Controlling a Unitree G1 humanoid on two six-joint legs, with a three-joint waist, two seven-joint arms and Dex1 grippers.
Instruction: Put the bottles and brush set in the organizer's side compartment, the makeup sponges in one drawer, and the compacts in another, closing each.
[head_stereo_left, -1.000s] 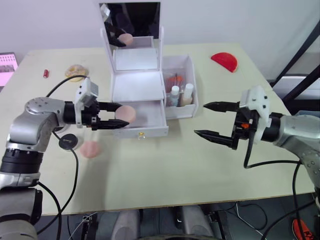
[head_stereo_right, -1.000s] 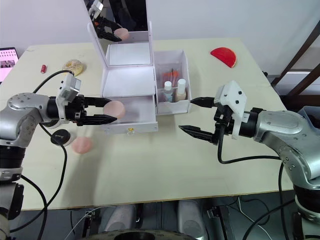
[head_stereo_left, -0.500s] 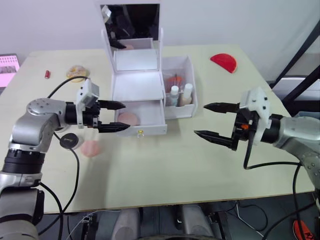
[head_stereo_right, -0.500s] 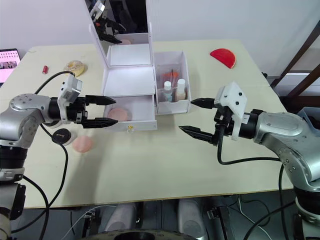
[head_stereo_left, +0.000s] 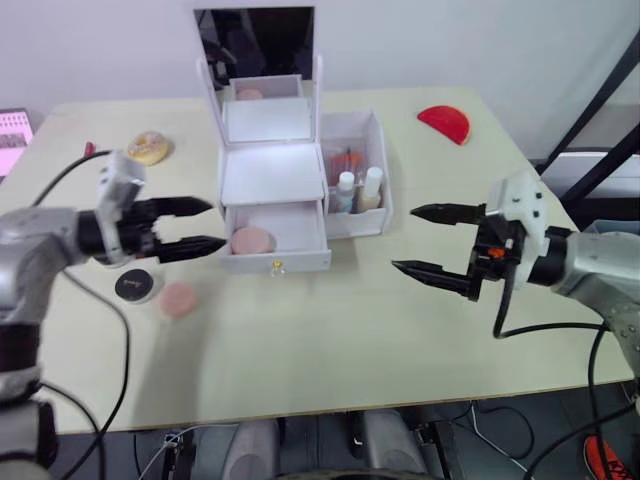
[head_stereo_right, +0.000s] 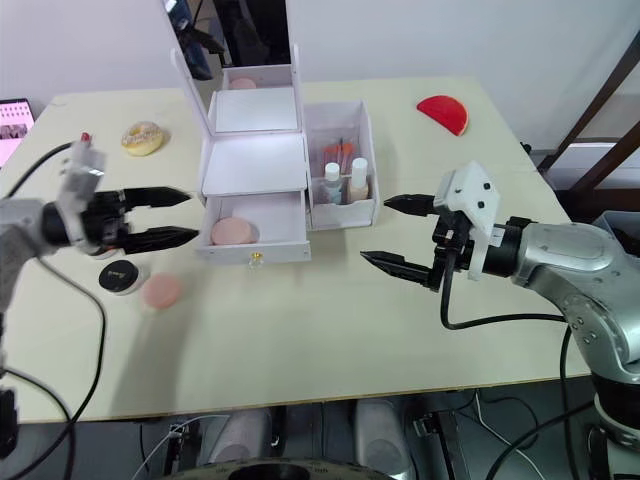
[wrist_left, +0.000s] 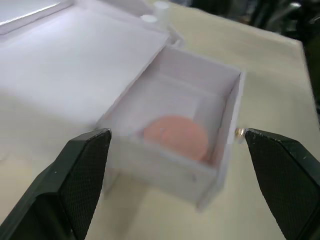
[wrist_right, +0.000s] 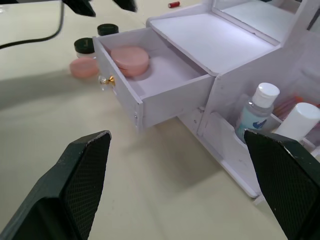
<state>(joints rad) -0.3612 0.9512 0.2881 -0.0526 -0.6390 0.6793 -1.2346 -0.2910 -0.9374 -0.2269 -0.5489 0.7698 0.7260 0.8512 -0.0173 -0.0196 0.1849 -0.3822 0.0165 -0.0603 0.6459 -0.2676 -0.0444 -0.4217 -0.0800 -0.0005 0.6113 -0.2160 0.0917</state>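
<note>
resting in open drawer (head_stereo_left: 278, 238): pink sponge (head_stereo_left: 251, 240); left gripper (head_stereo_left: 205, 225) empty

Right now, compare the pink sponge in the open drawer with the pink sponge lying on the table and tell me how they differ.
The sponge in the drawer sits inside the organizer's pulled-out bottom drawer, walled in; the sponge on the table lies in the open, beside a black compact. The drawer sponge is ahead of the open left end effector; the table sponge lies nearer the robot, below that arm. Both are round, flat and pink, and neither is gripped.
</note>
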